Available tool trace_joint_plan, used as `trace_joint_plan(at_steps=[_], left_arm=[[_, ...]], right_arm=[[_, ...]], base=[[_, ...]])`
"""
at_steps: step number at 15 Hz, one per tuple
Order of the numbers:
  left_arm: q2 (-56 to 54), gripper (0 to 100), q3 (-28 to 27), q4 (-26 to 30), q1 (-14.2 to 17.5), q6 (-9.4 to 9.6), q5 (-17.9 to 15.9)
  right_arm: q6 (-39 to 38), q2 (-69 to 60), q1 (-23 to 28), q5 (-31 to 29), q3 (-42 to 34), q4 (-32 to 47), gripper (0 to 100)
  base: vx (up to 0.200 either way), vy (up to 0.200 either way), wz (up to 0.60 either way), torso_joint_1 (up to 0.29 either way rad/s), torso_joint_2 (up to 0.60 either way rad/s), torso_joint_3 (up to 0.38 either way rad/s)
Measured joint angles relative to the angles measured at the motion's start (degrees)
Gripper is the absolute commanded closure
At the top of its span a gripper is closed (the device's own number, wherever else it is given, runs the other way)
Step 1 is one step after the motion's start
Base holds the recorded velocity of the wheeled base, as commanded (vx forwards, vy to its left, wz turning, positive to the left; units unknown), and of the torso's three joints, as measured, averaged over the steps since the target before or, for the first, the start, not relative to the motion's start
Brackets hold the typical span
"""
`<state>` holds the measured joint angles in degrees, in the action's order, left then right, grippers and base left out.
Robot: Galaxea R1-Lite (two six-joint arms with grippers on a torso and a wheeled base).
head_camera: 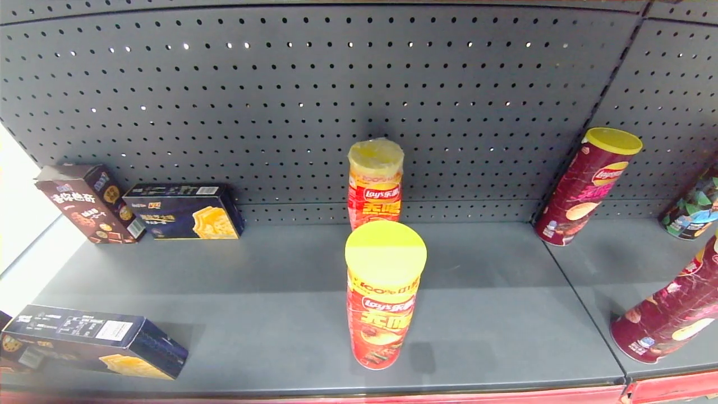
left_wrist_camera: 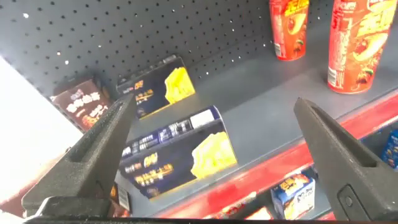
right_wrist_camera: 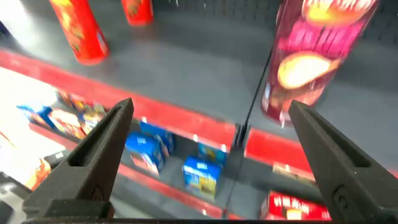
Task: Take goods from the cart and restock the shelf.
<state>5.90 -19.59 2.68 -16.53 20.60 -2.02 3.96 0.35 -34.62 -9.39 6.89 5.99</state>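
Two red chip cans with yellow lids stand mid-shelf, one at the front (head_camera: 384, 297) and one behind it (head_camera: 374, 182) against the pegboard. My left gripper (left_wrist_camera: 214, 104) is open and holds nothing. It hovers before the shelf's left part, where a dark blue cracker box (left_wrist_camera: 177, 152) lies near the front edge. My right gripper (right_wrist_camera: 211, 106) is also open with nothing in it. It hangs outside the red shelf edge (right_wrist_camera: 155, 106), near a maroon chip can (right_wrist_camera: 314, 59).
A brown cookie box (head_camera: 90, 203) and a blue box (head_camera: 185, 212) stand at the back left. Maroon cans (head_camera: 586, 188) (head_camera: 667, 314) and a green pack (head_camera: 693, 210) occupy the right bay. A few blue boxes (right_wrist_camera: 202, 174) stand on the lower shelf. Bare shelf (head_camera: 269, 292) lies around the red cans.
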Motion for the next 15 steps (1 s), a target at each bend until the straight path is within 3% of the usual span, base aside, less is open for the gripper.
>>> trace_joint_plan(at_steps=[3, 6, 9, 13, 15], left_arm=[[-1.8, 0, 3.9, -0.9, 0.4, -0.38, 0.0], [-2.4, 0, 8.6, -3.7, 0.5, -0.51, 0.0], [-2.5, 0, 13.0, -7.7, 0.4, -0.49, 0.8], [-2.9, 0, 17.0, -10.2, 0.2, -0.41, 1.4], [-4.2, 0, 18.4, -10.0, -0.7, -0.27, 3.7]], right_arm=[[-0.4, -0.4, 1.2, -0.6, -2.5, -0.1, 0], [-3.0, 0.0, 11.2, -1.2, -2.9, -0.3, 0], [-3.8, 1.4, 17.7, -10.0, -3.5, -3.0, 0], [-3.9, 6.2, 24.5, -8.7, -4.1, -3.4, 0], [-4.0, 6.7, 28.8, -7.9, -4.1, -3.3, 0]], base=[[0.000, 0.000, 0.00, 0.000, 0.00, 0.000], [0.000, 0.000, 0.00, 0.000, 0.00, 0.000], [0.000, 0.000, 0.00, 0.000, 0.00, 0.000], [0.000, 0.000, 0.00, 0.000, 0.00, 0.000], [0.000, 0.000, 0.00, 0.000, 0.00, 0.000]])
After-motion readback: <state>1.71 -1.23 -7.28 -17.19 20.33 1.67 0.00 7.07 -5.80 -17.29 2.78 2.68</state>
